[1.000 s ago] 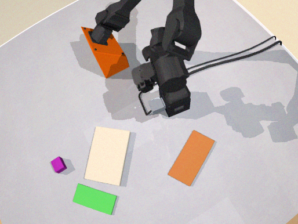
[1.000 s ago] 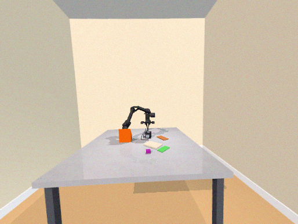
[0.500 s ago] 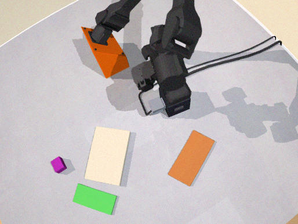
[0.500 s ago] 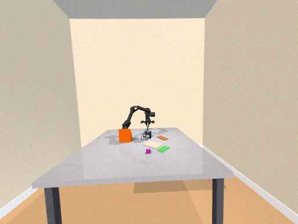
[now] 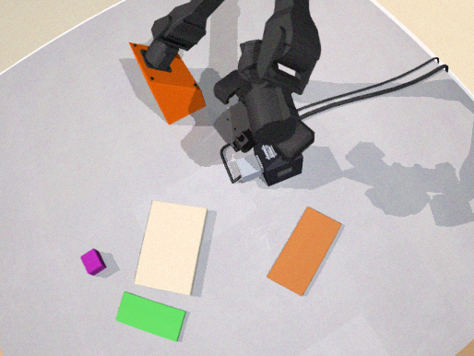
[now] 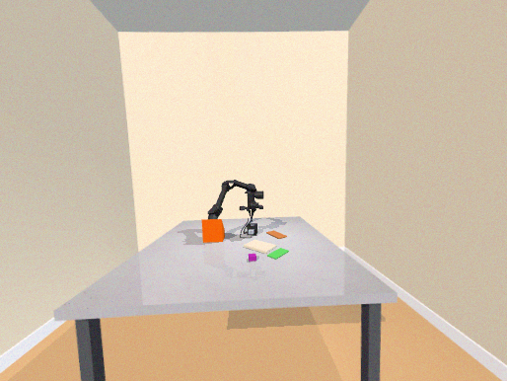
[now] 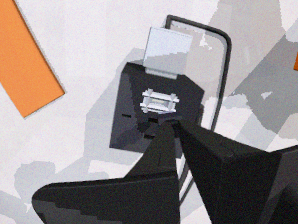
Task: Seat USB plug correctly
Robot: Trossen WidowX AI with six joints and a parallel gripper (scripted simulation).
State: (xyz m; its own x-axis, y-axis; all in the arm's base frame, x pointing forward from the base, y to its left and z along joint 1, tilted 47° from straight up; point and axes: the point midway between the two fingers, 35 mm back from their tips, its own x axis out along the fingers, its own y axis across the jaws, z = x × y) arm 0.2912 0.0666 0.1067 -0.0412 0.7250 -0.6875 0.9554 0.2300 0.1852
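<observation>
The black power cube stands on the table under the arm. Its top carries a small white fitting and dark slots. A pale plug block sticks out of one side, with a black cable bending round from it. My gripper is shut, its fingertips over the cube's top near the dark slots. No plug can be seen between the fingers. The arm hides the fingertips in the top view.
Two black cables run from the cube area to the table edge. The arm's orange base block stands behind. A cream slab, an orange slab, a green slab and a magenta cube lie in front.
</observation>
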